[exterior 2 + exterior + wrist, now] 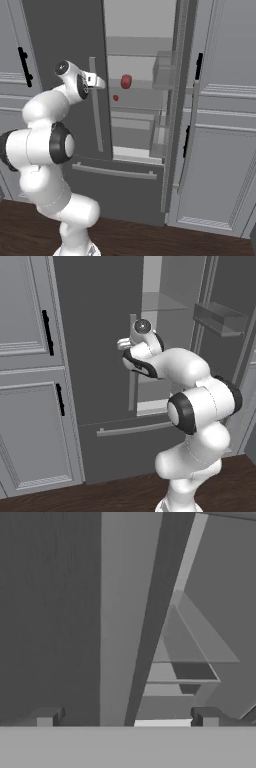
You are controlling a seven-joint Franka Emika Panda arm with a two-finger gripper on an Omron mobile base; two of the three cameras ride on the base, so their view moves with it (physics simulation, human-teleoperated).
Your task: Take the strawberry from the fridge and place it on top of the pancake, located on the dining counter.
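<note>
Looking from your left base camera, the gripper (123, 345) sits by the fridge (100, 331) handle (132, 363), right door open. From the right base view, the strawberry (126, 81) rests on a glass shelf (142, 86) inside, beyond the fingers. Through the hand camera, the spread fingertips (47, 717) straddle the pale handle (125, 612), nothing pinched.

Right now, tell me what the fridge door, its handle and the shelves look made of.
Fridge door: looks like dark grey brushed metal; faint vertical grain in the hand view, matte, no gloss.
Handle: a lighter grey bar, probably metal; smooth and even.
Shelves: seemingly glass or clear plastic; you see through them to the pale interior.
Everything is rendered, so these are guesses from appearance.
</note>
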